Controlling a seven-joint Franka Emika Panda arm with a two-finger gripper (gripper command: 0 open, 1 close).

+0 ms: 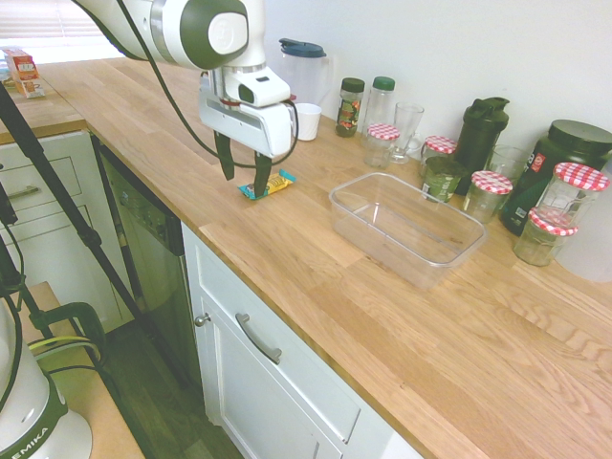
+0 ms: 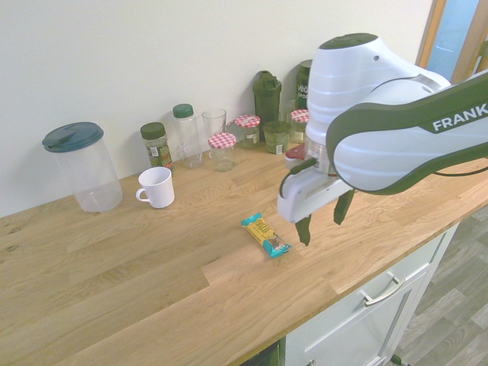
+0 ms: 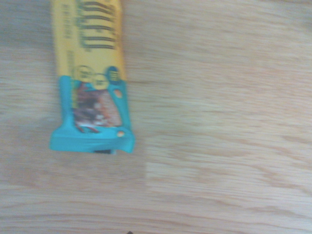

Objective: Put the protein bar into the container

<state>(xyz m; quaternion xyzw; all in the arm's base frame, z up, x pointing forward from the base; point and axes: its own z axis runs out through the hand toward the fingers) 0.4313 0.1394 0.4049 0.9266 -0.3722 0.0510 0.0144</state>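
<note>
The protein bar [image 1: 268, 185], yellow-orange with teal ends, lies flat on the wooden counter [image 1: 143, 124]. It also shows in the second exterior view [image 2: 265, 235]. My gripper [image 1: 244, 170] hangs open just above the counter, close beside the bar on its front-edge side, with nothing between the fingers [image 2: 321, 225]. The wrist view shows one teal end of the bar [image 3: 92, 87] from close by. The container [image 1: 406, 227], a clear lidless tub, stands empty a short way along the counter. In the second exterior view my arm mostly hides it.
Jars with red-checkered lids [image 1: 491, 191], a dark shaker [image 1: 481, 132] and a green tub [image 1: 564, 153] crowd the wall behind the container. A white mug [image 2: 156, 187] and a clear pitcher with a blue lid [image 2: 82, 166] stand further along. The counter's front edge [image 1: 220, 244] is near.
</note>
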